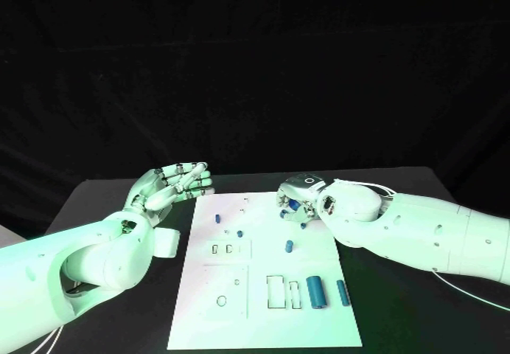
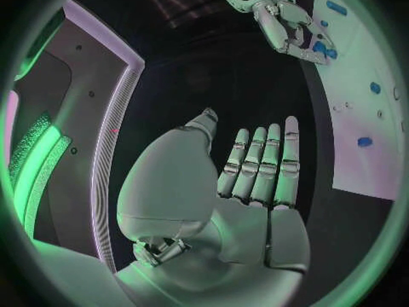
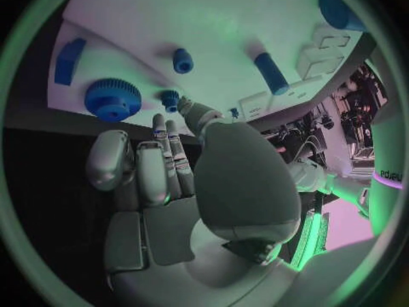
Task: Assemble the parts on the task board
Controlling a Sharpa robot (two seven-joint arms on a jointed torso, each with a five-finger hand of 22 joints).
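Observation:
The white task board (image 1: 266,324) lies in the middle of the table. A thick blue cylinder (image 1: 315,291) and a thin blue bar (image 1: 342,293) lie near its near right corner, and small blue pegs (image 1: 218,218) stand farther back. My right hand (image 1: 308,198) hangs over the board's far right corner, fingers pointing down. In the right wrist view its fingertips (image 3: 159,124) and thumb reach a small blue peg (image 3: 170,99) beside a blue gear (image 3: 111,99); whether they pinch it is unclear. My left hand (image 1: 170,188) is raised off the board's far left corner, fingers nearly straight and close together, holding nothing.
A blue block (image 3: 68,60), another peg (image 3: 183,60) and a blue cylinder (image 3: 271,73) lie on the board. Bare black table (image 1: 117,199) flanks the board on both sides. A thin white cable (image 1: 468,289) trails under my right arm.

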